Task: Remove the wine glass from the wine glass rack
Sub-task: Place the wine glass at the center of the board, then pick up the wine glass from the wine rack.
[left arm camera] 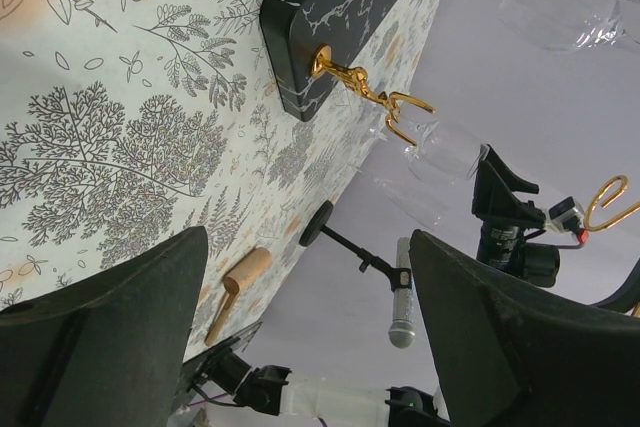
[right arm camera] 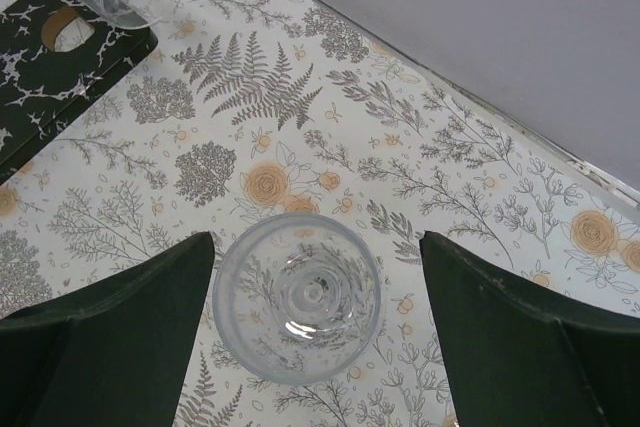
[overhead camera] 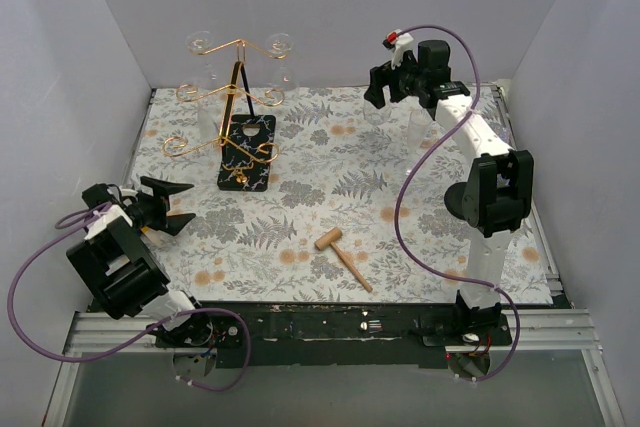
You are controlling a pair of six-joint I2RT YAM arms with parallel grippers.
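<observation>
My right hand [right arm camera: 316, 237] is released, its two dark fingers [right arm camera: 120, 327] spread wide and gripping nothing. Directly beneath it, between the fingers and touching neither, a clear stemmed wine glass [right arm camera: 298, 297] stands upright on the fern-and-flower-patterned worktop [right arm camera: 450, 177].

I judge the job nearly finished: this glass is off the rack and set down. What remains is to draw the hand straight up and clear without clipping the rim, since a glass this light would tip easily.

Off to the hand's left, well apart, stands the thin gold wire wine glass rack [overhead camera: 240, 97] on its black marbled base [right arm camera: 50, 67], with other clear glasses [overhead camera: 281, 45] hanging from its arms. Beyond the rack, my left hand [overhead camera: 185, 205] is also released and empty.
</observation>
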